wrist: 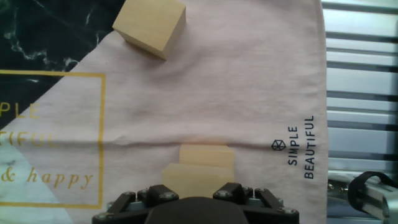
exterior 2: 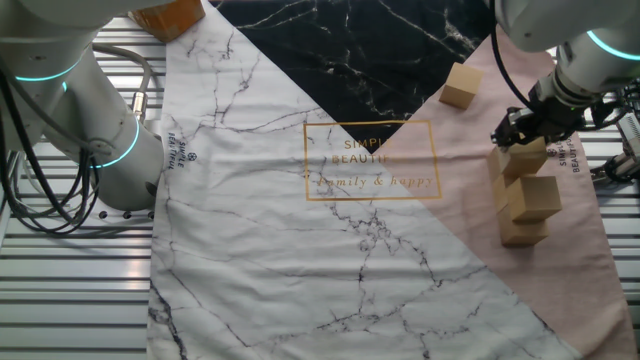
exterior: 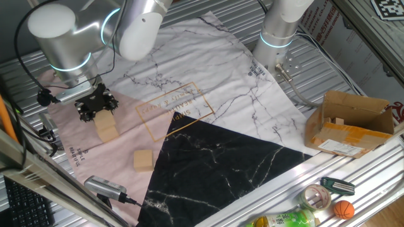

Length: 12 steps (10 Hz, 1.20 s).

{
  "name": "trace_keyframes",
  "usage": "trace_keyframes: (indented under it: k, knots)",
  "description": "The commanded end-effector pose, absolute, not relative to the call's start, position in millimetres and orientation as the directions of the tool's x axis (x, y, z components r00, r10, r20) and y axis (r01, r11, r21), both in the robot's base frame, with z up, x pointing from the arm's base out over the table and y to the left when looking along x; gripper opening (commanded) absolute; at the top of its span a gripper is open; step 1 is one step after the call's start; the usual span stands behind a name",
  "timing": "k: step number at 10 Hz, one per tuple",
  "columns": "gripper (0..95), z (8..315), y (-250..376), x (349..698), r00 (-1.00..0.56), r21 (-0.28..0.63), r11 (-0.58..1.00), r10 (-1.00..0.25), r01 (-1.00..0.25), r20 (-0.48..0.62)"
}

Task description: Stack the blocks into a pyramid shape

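Showing stacked tan blocks (exterior 2: pixel 522 190), tool (exterior: pixel 97 106) above

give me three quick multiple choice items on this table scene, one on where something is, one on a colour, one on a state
1. Where does the lone block lie?
A. on the pink part of the cloth
B. inside the cardboard box
C. on the bare metal slats

2. What colour is the small ball at the table's edge?
A. blue
B. orange
C. white

3. How does the block stack stand?
A. one flat row, nothing on top
B. blocks piled on one another, under the pincer
C. toppled across the black marble part

Answers:
1. A, since both fixed views show it on pink cloth, apart from the stack.
2. B, it shows orange beside the tape roll.
3. B, the other fixed view shows blocks set in layers with the pincer right above.
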<state>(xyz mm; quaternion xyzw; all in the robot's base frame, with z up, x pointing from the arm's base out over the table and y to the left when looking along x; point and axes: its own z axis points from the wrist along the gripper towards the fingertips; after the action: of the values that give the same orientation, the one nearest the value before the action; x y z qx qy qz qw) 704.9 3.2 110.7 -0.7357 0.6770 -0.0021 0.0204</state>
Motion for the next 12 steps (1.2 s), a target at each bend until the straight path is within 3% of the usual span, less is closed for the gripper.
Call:
trace_keyframes:
  k: [1, 7, 12]
  knots:
    - [0.0, 110.5, 2.8, 705.6, 0.081, -0.028, -0.080, -0.996, -0.996, -0.025]
    - [0.0, 110.8, 2.5, 706.1, 0.030, 0.005, -0.031, -0.999, -1.000, -0.038]
    - [0.0, 110.9, 2.6, 706.1, 0.074, -0.018, -0.074, -0.997, -0.997, -0.022]
